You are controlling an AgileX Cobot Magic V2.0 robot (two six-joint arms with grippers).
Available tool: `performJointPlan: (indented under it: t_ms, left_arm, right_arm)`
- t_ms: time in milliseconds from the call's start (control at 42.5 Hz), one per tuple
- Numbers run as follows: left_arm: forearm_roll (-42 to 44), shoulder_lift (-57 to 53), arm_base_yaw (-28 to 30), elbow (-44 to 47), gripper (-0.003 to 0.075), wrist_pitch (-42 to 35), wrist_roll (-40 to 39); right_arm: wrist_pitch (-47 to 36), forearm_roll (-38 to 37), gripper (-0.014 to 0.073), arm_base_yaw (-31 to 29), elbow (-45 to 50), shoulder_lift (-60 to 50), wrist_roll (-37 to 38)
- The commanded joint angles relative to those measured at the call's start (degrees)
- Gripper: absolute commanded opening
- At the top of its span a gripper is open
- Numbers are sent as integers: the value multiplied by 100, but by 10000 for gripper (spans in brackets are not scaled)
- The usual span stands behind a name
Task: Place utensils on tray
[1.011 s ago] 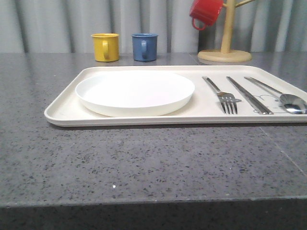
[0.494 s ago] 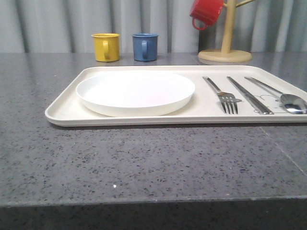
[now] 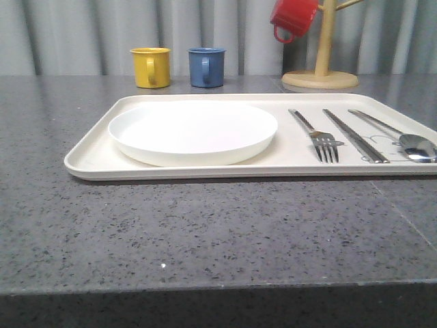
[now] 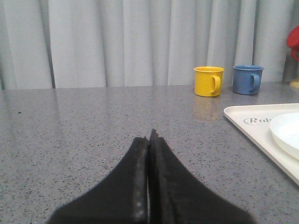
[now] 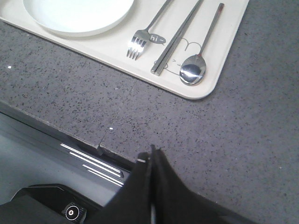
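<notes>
The tray (image 4: 252, 122) carries script lettering near one corner, just inside its rim; in the left wrist view it reads "Rab", and the rest is hidden by the white plate (image 4: 287, 134) and the picture's edge. In the right wrist view a small "hi~" stands printed on the tray's floor between the fork (image 5: 140, 39) head and the chopsticks (image 5: 175, 42), beside a line drawing partly covered by the chopsticks and the spoon (image 5: 196, 67). Nothing else can be read.

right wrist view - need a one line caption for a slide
Shut right gripper above the table's near edge, with plate, fork, chopsticks and spoon laid on the cream tray.
</notes>
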Motion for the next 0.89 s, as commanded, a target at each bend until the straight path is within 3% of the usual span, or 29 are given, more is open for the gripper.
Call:
performJointPlan:
  t_ms: [0, 94, 306, 400, 776, 870]
  left_arm:
    - [-44, -123, -39, 62, -20, -477, -57]
    - [-44, -123, -39, 62, -20, -477, -57]
    - [-44, -123, -39, 62, -20, -477, -57]
    - [-44, -123, -39, 62, -20, -477, -57]
    - [-44, -112, -39, 62, -20, -477, -57]
    - [-44, -114, -39, 62, -20, -477, -57]
  right_arm:
    - [-609, -70, -67, -195, 68, -197, -42]
    - [-1345, -75, -67, -481, 580, -645, -42]
    - [-4100, -66, -67, -1154, 2661, -1815, -42]
    - [-4873, 70, -67, -1337, 3441, -2143, -42]
    - [-6562, 77, -67, -1626, 5134, -2828, -42]
    - [-6506, 77, -67, -1645, 5110, -2828, -42]
